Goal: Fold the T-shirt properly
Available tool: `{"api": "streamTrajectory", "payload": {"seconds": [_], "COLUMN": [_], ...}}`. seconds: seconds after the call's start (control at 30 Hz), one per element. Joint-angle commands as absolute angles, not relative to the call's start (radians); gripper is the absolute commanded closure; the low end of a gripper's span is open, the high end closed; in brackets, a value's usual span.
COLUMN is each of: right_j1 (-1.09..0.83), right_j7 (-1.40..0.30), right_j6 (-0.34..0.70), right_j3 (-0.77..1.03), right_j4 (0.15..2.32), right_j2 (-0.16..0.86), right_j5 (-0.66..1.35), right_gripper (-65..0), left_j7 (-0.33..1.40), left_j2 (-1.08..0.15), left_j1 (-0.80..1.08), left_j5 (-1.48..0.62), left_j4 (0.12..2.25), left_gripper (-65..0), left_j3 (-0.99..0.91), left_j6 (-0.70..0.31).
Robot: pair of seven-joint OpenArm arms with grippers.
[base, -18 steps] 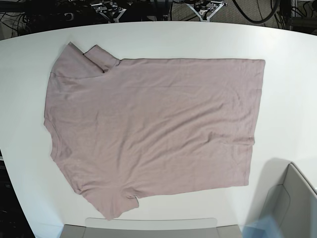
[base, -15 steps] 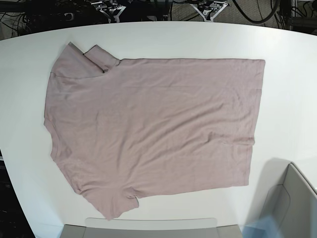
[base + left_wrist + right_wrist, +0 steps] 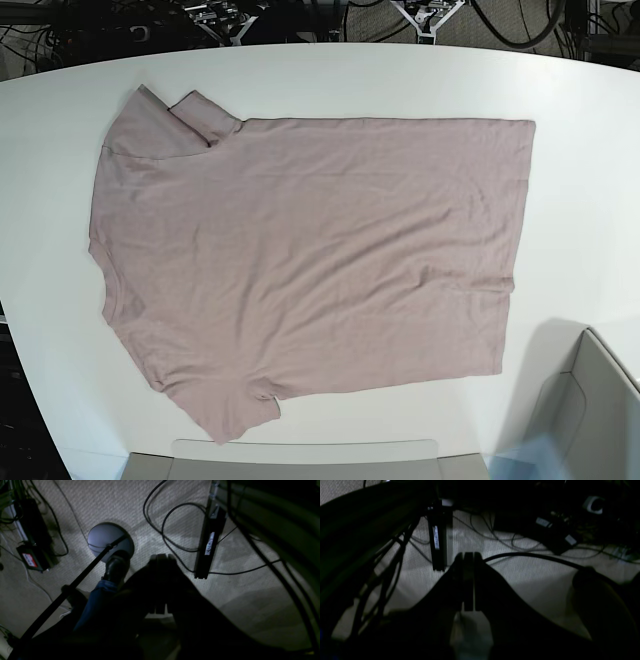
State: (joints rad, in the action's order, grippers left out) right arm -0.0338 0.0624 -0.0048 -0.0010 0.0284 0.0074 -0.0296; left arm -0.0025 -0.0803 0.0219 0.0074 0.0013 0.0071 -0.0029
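Big white table point(image 3: 330, 80) fills the base view; laid flat on it is the plain dusty pink-mauve short-sleeved cotton T-shirt point(image 3: 310, 260), neck and sleeves to view-left, hem to view-right, mostly smooth w/ a few light wrinkles near the hem. Upper sleeve point(image 3: 190, 120) looks partly tucked over the body, lower sleeve point(image 3: 235, 405) spread out near the table's near edge. Grey box corner point(image 3: 590, 400) sits bottom right, well apart from the cloth. Neither arm is over the table in the base view. Wrist cams look down at beige carpet point(image 3: 175, 512) w/ black cables point(image 3: 170, 530) and a black power strip point(image 3: 210, 542). Left gripper point(image 3: 161, 560) has its jaws pressed together, holding nothing; right gripper point(image 3: 467, 557) same, jaws together, empty. Judgement: fold not started, first step is the approach. To do it well: open both grippers before descending, come in from the far long edge, pinch one at the shoulder and one at the hem corner so the edge lifts evenly, flatten the tucked sleeve first, keep the cloth taut between the arms, and fold lengthwise w/o dragging the shirt off the near edge.
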Motion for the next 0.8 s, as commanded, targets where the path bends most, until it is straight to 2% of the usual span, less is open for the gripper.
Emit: {"api": "streamTrajectory", "payload": {"seconds": [0.0, 0.77], "right_j1": [-0.041, -0.077], "right_j7": [0.074, 0.084], "right_j6": [-0.005, -0.005], "right_j3": [-0.001, 0.018], "right_j4": [0.031, 0.033], "right_j2": [0.007, 0.021], "right_j5": [-0.028, -0.021], "right_gripper": [-0.4, -0.4], "left_j7": [-0.007, -0.008], "left_j2": [-0.079, -0.045], "left_j1": [0.024, 0.016], "left_j5": [0.007, 0.002], "left_j4": [0.001, 0.0], "left_gripper": [-0.2, -0.2], "left_j3": [0.01, 0.004], "left_j6": [0.001, 0.001]}}
